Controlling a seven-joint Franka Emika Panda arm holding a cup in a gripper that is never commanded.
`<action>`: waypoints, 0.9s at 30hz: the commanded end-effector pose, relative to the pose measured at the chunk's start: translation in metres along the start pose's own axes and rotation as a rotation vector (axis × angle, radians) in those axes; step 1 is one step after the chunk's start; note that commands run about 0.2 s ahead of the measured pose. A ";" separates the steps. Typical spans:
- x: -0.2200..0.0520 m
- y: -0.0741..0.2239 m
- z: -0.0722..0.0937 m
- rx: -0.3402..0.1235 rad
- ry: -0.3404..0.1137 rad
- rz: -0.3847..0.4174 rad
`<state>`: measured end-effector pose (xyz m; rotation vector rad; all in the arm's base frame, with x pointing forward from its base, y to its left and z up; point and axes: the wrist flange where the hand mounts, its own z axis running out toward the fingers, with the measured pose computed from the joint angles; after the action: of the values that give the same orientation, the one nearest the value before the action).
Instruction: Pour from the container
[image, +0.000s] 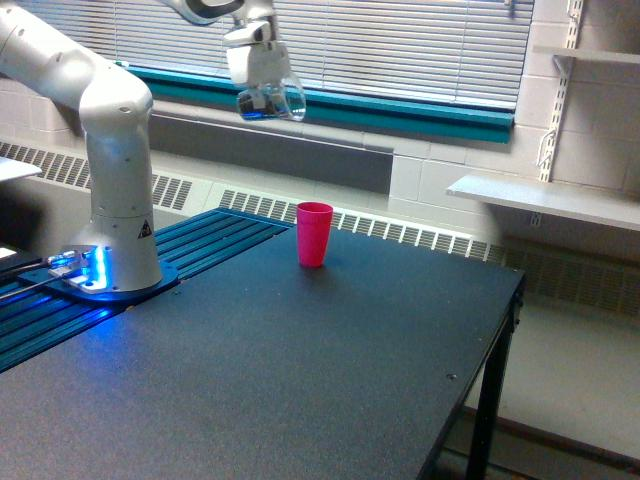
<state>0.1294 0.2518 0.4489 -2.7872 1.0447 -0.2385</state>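
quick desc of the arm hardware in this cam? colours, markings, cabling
White Franka arm with rounded, smooth link covers and dark seams at the joints. A small black triangular mark sits low on the base column, above a base ring that glows blue. Cables run from the base toward the exterior view's left. The gripper has a boxy white body; its fingers are too small to make out.
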 end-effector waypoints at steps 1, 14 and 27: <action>0.008 0.011 0.013 -0.036 -0.018 0.116; 0.034 0.012 0.021 -0.056 -0.027 0.193; 0.036 0.012 0.048 -0.082 -0.084 0.196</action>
<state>0.1550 0.2253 0.4157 -2.6944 1.3310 -0.0723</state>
